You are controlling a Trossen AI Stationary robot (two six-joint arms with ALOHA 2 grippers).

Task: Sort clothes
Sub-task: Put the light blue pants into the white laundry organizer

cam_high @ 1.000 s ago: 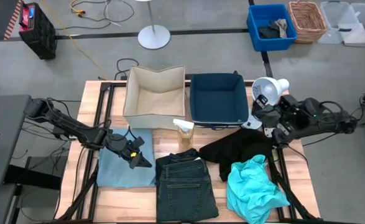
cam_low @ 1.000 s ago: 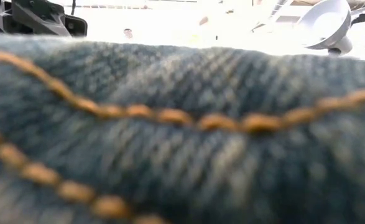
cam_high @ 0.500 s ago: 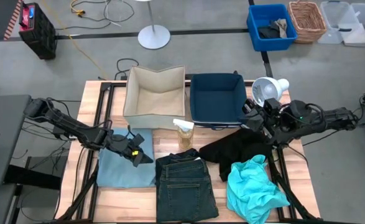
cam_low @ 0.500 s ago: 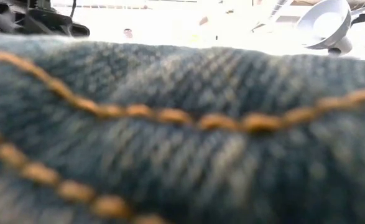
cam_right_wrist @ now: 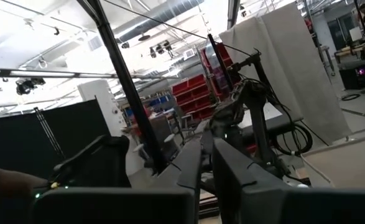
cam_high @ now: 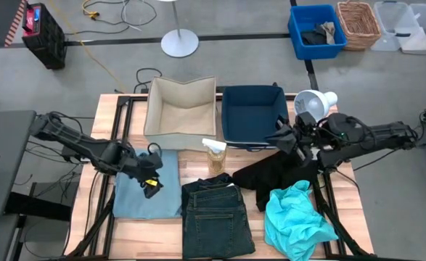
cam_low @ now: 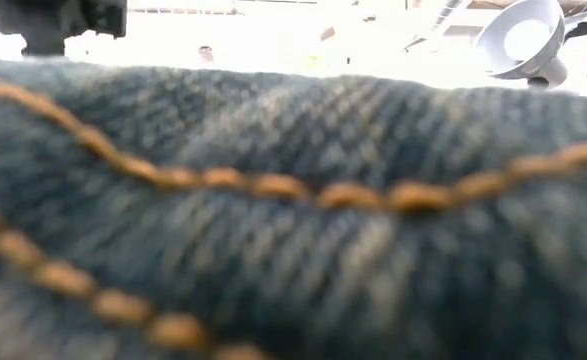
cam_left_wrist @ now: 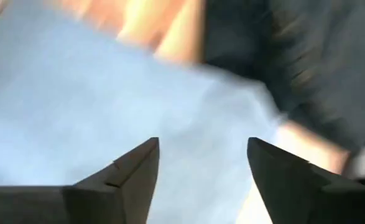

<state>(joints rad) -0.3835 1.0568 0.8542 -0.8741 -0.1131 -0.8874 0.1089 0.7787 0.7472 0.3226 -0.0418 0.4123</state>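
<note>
Wooden slats form the tabletop [cam_high: 170, 230], seen from above with two dark arms reaching in from either side. Nearest the front edge lie the dark indigo jeans [cam_high: 217, 215], folded flat at the middle, and the bright turquoise top [cam_high: 294, 220], crumpled to their right. From table height the jeans fill almost the whole low view, their orange stitching close to the lens. Left of the jeans lies the pale blue cloth [cam_high: 144, 192], spread flat. The left hand [cam_high: 150, 176] hovers over the cloth's inner part, fingers [cam_left_wrist: 127, 180] spread wide with pale blue fabric showing between them and nothing gripped. Behind the turquoise top sprawls the black garment [cam_high: 279, 174]. The right hand [cam_high: 282, 136] sits above the black garment's far edge, near the navy box [cam_high: 253, 114]; its wrist view shows the fingers narrow, almost touching, pointing out into the room and holding nothing. A spray bottle [cam_high: 215, 154] stands between the garments and the boxes. Farthest back sit the beige box [cam_high: 181, 110] and the navy box, side by side.

The step in hand looks like picking up the pale blue cloth. To do it well, the left hand would likely need to drop straight down and pinch a raised fold instead of flat fabric, then lift clear of the jeans before heading for a box
</note>
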